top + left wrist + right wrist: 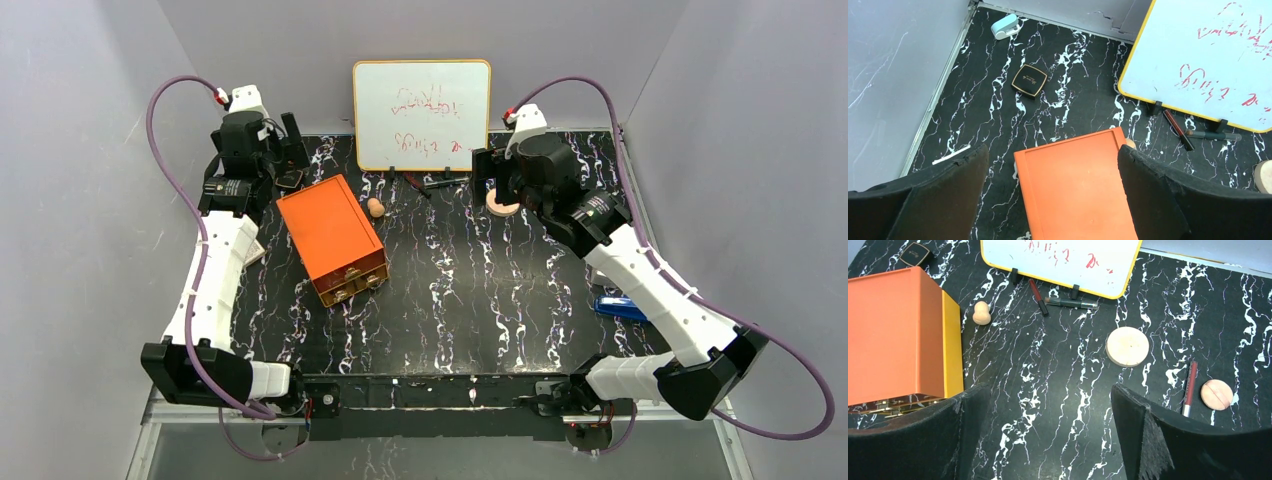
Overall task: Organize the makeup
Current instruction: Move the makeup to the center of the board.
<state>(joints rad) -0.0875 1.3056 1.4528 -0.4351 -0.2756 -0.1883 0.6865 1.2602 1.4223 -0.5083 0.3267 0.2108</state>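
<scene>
Right wrist view is showing the right gripper (1044,395), like the left gripper (1053,155), hanging spread wide and empty, with the peach disc (1127,346) lying flat near the whiteboard (1063,260), probably light and soft, so pinching across its rim is looking safest.

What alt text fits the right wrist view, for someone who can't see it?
The open right gripper hangs over a black marbled table with a flat round peach disc at centre. An orange box sits left with a tan egg-shaped sponge beside it; a red pencil and smaller peach pad lie right, two dark sticks by a whiteboard.
</scene>
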